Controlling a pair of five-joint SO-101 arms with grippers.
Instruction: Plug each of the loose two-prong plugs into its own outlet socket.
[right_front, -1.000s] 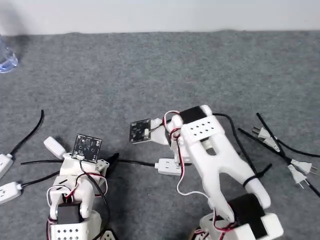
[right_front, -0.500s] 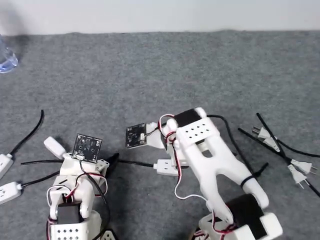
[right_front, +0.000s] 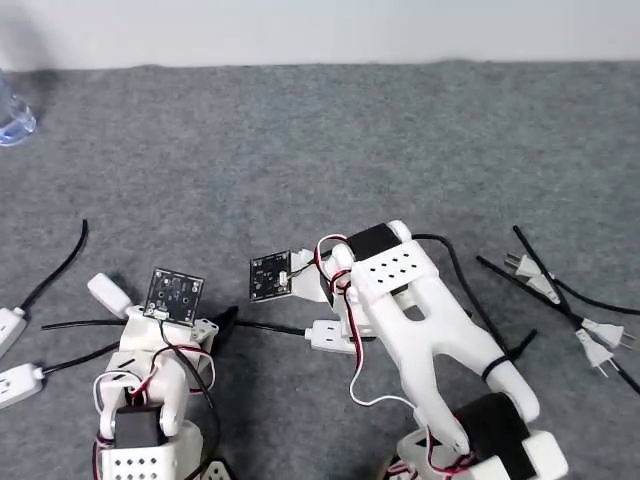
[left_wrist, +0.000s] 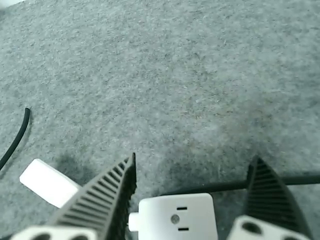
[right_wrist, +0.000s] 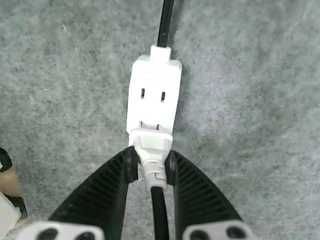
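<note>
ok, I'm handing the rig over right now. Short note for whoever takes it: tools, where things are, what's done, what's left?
Right tool: shut on a plug. The plug's body is at the end of a white socket with prongs still showing, so it isn't fully seated.
Left tool: open, holding nothing, over a second socket.
Loose plugs lie at the far right of the high view; two more sockets sit at its left edge.
Done: no plug fully in yet.
Left: push it fully in, release it, then plug in the loose ones.
</note>
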